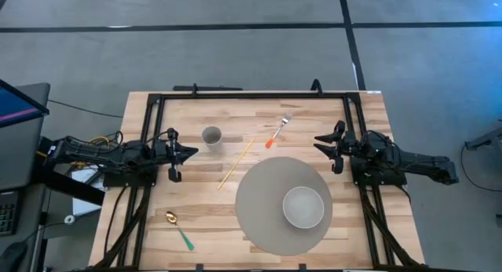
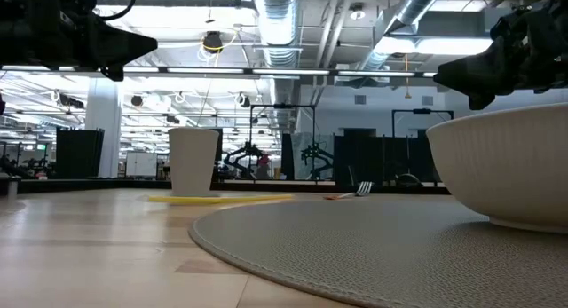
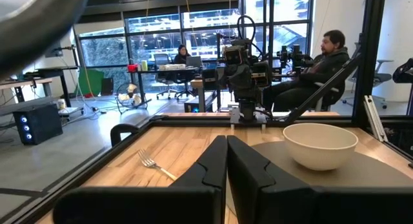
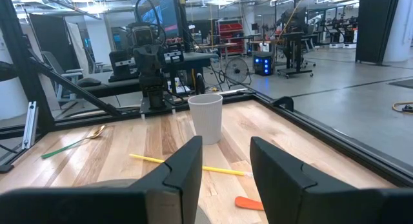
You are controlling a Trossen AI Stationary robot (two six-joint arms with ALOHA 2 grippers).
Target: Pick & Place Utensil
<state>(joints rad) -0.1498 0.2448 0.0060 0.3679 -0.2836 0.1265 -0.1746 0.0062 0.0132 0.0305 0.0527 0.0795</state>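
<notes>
Left gripper [image 1: 190,153]: at the desk's [image 1: 157,201] left edge, raised off the wood, pointing across toward the right arm. Fingers pressed together, nothing between them.

Spoon [image 1: 178,228]: gold bowl, green handle, flat on the desk, well apart from the left gripper, on the near side of it.

Cup [image 1: 211,136]: upright, just beyond the left gripper's tip, slightly to the far side. Not touched.

Yellow stick [image 1: 235,164]: lies diagonally on the wood between the cup and the mat [image 1: 267,213], ahead of the left gripper. Whether it is a chopstick or a straw I cannot tell.

Fork [image 1: 278,132]: silver tines, orange handle, flat on the desk near the far edge, just off the mat's rim; lies ahead of the right gripper [image 1: 319,143] and closer to it than to the left one.

Round grey mat with bowl [image 1: 303,207] upright on it: bowl sits near the right gripper, on its near side.

Right gripper: at the desk's right edge, raised, facing the left arm. Fingers parted with a clear gap, holding nothing.
</notes>
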